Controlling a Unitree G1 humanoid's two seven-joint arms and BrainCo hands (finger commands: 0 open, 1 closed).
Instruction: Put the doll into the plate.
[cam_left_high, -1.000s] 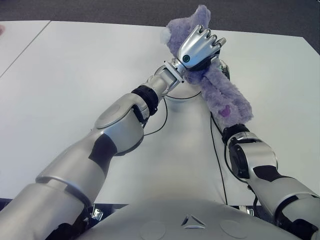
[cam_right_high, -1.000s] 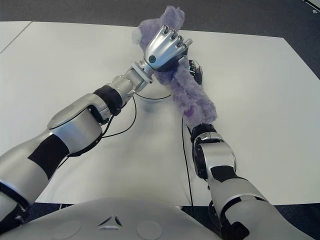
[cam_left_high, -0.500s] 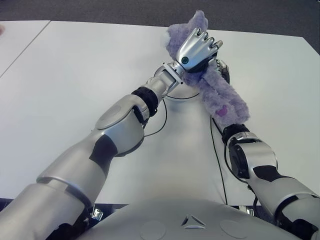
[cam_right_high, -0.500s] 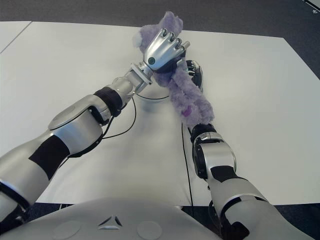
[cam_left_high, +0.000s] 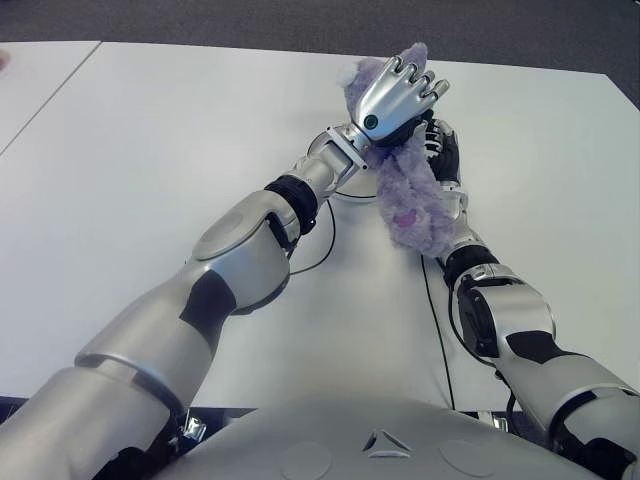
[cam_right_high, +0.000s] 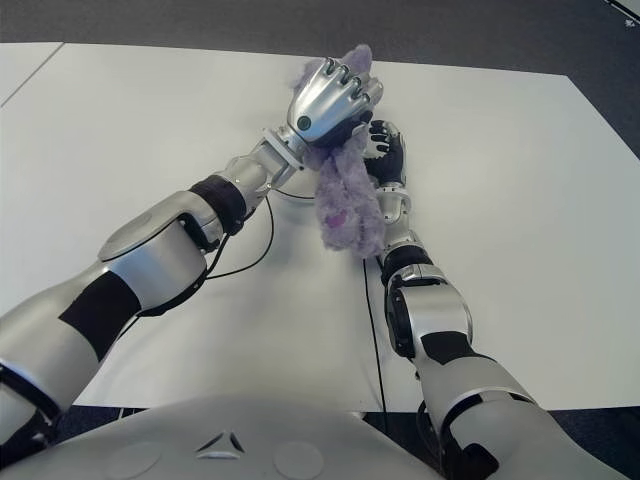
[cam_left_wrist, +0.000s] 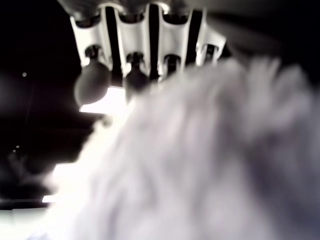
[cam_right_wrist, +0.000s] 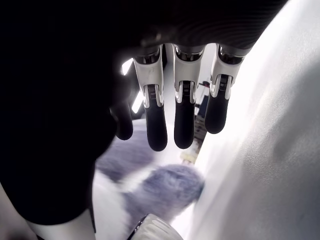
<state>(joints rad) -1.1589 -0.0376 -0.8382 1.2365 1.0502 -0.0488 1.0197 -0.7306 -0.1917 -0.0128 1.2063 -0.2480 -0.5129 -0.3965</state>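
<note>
My left hand (cam_left_high: 400, 95) is shut on the upper end of a fuzzy purple doll (cam_left_high: 408, 200), which hangs from it above the white table (cam_left_high: 150, 150). In the left wrist view its fingers (cam_left_wrist: 135, 55) curl over the fur (cam_left_wrist: 200, 165). My right hand (cam_left_high: 441, 152) is just right of the doll, its dark fingers (cam_right_wrist: 184, 117) half curled and holding nothing. Part of a white plate's rim (cam_left_high: 352, 195) shows under my left wrist; the rest is hidden by the arm and doll.
A black cable (cam_left_high: 430, 300) runs along the table beside my right forearm, and another loops by my left elbow (cam_left_high: 315, 250). A second white table (cam_left_high: 40, 70) adjoins at the left. Dark floor lies past the far edge.
The doll has come off my right forearm and swung left, now hanging straight down from my left hand. My right hand, earlier covered by the doll, now shows with half-curled fingers.
</note>
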